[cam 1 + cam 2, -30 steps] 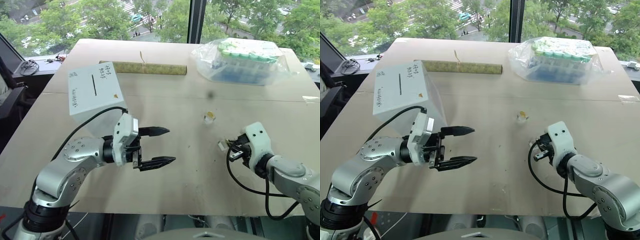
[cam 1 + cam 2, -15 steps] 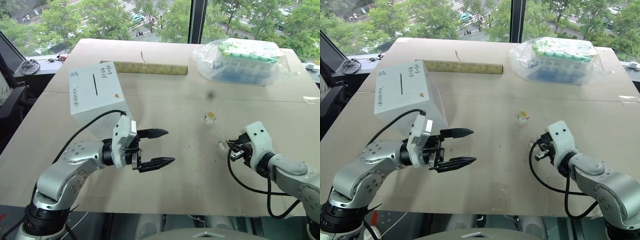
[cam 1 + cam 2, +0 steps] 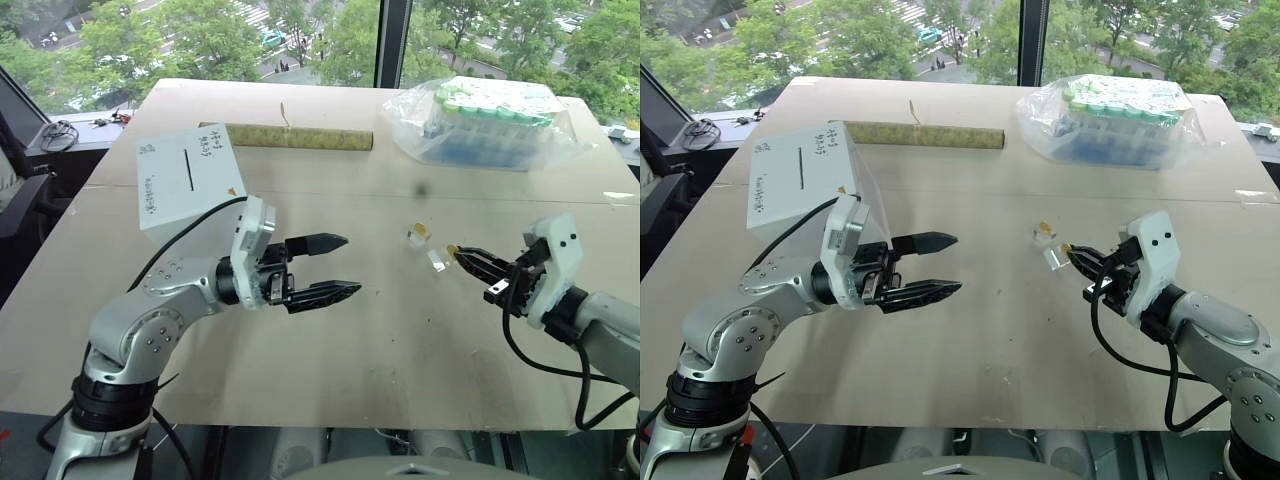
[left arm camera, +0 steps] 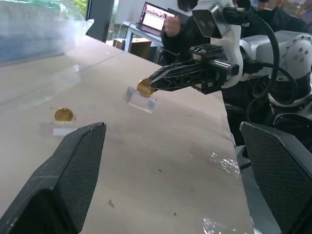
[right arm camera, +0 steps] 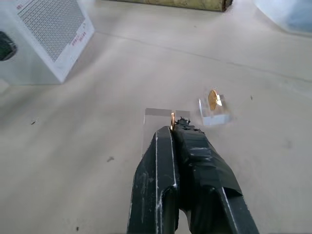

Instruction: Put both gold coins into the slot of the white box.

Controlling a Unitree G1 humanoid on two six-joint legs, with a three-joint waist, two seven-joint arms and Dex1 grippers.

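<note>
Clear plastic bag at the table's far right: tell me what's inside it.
The clear plastic bag holds a block of tubes with green caps, standing in rows. The crinkled plastic blurs the tubes' lower parts, so what they contain cannot be told.

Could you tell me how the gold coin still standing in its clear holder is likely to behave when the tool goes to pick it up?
The gold coin stands on edge in a small clear holder, so a nudge would probably tip it or slide the holder. Thin and shiny, it looks slippery. Once free, it could roll across the table.
</note>
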